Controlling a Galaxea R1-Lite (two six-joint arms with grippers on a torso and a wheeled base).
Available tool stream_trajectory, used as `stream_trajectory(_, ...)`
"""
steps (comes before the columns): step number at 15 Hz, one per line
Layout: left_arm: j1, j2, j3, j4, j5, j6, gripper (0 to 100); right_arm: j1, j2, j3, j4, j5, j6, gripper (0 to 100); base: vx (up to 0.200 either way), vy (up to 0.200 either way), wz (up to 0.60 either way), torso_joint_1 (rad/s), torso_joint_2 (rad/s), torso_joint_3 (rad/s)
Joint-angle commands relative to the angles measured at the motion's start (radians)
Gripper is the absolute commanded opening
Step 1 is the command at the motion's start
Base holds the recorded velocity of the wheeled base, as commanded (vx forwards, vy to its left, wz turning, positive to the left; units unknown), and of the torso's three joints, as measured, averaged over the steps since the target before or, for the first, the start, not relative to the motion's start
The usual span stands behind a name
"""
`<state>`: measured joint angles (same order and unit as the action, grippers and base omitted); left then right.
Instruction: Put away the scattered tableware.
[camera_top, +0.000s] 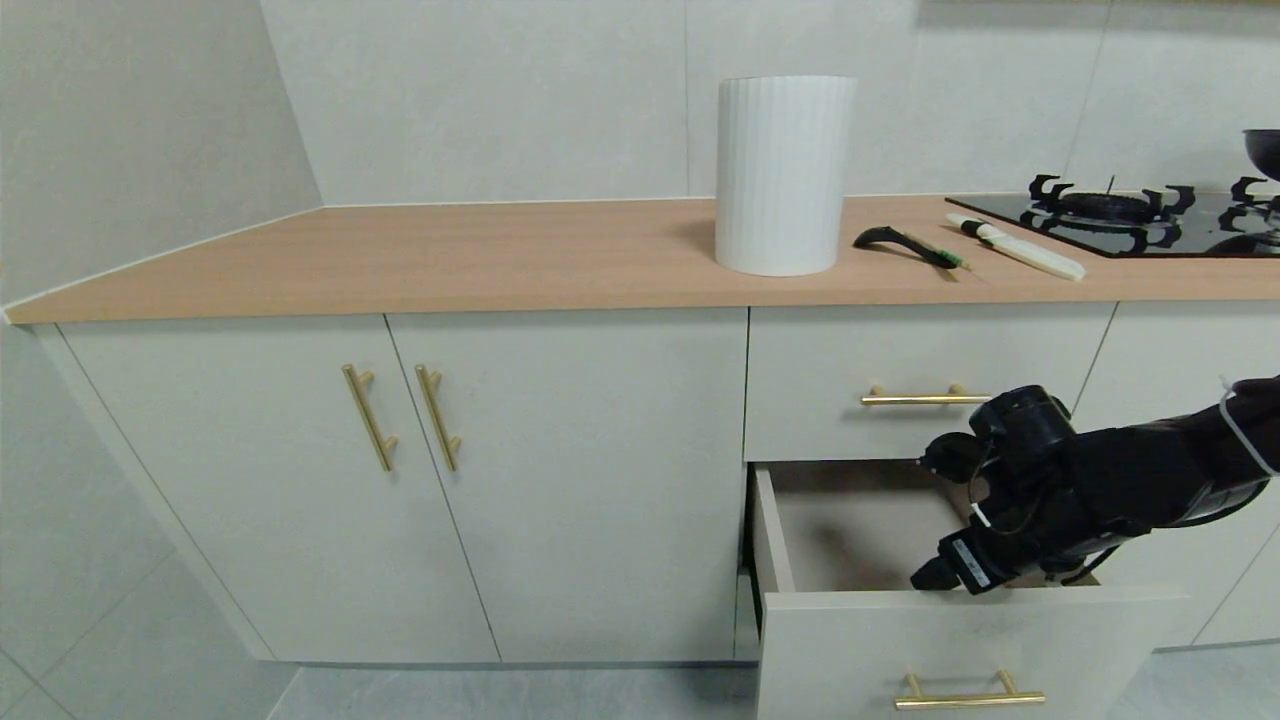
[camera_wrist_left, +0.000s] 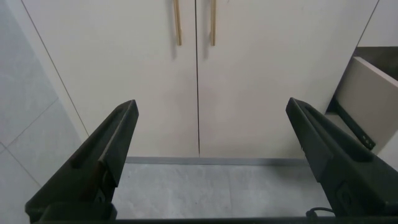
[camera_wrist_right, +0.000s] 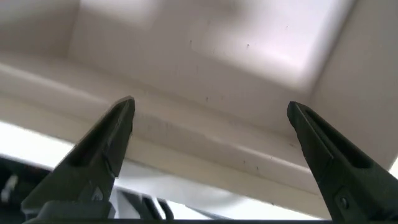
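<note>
Drawer (camera_top: 775, 540) open, right gripper (camera_wrist_right: 209, 106) over it, jaws apart & empty; left gripper (camera_wrist_left: 211, 106) jaws apart too. Spoon (camera_top: 900, 243), knife (camera_top: 1015, 245) lie on desk (camera_top: 450, 255) nr hob (camera_top: 1110, 215). Next, prob.: fetch one.

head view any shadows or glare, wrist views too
Head view: the canister casts a soft shadow leftward on the counter; the glass hob mirrors its grates; a shadow lies inside the drawer. Right wrist view: bright patch inside the drawer. Left wrist view: even light on the doors.

Right arm (camera_top: 1150, 480) extended low, angled inward; right gripper (camera_wrist_right: 208, 109) spread wide. Left gripper (camera_wrist_left: 211, 109) spread wide too.
</note>
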<state>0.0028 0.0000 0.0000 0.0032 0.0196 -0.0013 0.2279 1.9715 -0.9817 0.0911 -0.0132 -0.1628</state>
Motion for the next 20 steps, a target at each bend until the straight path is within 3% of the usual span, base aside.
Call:
stream_trajectory(1,0.000,0.000,0.000,0.000,0.000,0.000,100,0.002,-0.028,0.000,0.024,0.002,-0.012,100,0.000,0.000,0.00,0.000,0.00,0.000)
stream_trajectory(4,0.000,0.000,0.000,0.000,0.000,0.000,100,0.024,-0.059,-0.003,0.171,0.001,-0.058,100,0.000,0.000,0.00,0.000,0.00,0.000)
stream_trajectory(13,0.000,0.000,0.000,0.000,0.000,0.000,100,0.160,-0.088,0.005,0.407,-0.013,-0.092,100,0.000,0.000,0.00,0.000,0.00,0.000)
stream_trajectory(20,0.000,0.000,0.000,0.000,0.000,0.000,100,0.238,-0.082,0.028,0.464,-0.040,-0.093,100,0.000,0.000,0.00,0.000,0.00,0.000)
